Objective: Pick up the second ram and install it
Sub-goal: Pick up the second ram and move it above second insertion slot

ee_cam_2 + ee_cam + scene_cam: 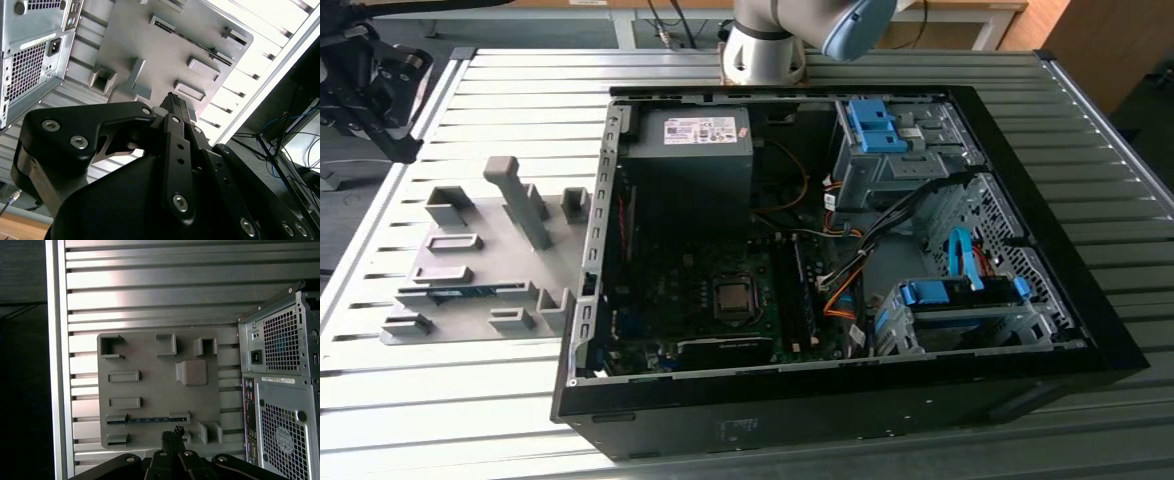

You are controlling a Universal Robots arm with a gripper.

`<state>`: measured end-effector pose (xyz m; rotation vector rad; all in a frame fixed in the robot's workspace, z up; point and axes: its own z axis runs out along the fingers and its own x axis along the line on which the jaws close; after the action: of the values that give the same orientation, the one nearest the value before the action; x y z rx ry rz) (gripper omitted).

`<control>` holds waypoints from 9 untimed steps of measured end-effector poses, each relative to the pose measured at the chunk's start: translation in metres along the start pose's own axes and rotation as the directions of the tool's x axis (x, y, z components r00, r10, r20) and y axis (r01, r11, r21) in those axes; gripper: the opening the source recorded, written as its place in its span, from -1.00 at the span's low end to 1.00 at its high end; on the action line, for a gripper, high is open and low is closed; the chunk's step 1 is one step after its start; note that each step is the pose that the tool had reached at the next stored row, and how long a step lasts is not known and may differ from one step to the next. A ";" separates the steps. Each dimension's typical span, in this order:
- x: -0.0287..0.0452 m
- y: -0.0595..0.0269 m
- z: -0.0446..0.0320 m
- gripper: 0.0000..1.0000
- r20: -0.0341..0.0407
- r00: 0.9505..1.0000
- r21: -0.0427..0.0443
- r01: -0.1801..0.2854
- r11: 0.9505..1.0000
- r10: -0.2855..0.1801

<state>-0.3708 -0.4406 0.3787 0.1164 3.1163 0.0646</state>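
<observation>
The jaws are closed together and hold nothing, hanging above a grey holder tray [150, 355]. The second ram [149, 420], a blue-green stick, lies in a long slot of that tray. The tray rests on a ribbed metal surface [150, 290] beside an open computer case [854, 415].

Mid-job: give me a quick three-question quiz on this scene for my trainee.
1. True or false: the second ram sits in a slot of the grey holder tray.
2. In the first wrist view the gripper points toward: A) the tray B) a keyboard C) a person's hand.
3. Fill in: in the exterior view, the tray lies on the exterior view's ___ of the open computer case.
Key: 1 true; 2 A; 3 left.
</observation>
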 end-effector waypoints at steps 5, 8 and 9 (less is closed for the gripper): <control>0.0001 -0.0001 0.0000 -0.79 0.000 1.000 0.000 0.000 1.000 0.000; 0.0001 -0.0001 0.0000 -0.79 0.000 1.000 0.000 0.002 1.000 -0.002; 0.0001 -0.0001 0.0000 -0.79 0.000 1.000 0.000 0.007 1.000 -0.007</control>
<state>-0.3710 -0.4406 0.3787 0.1051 3.1167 0.0648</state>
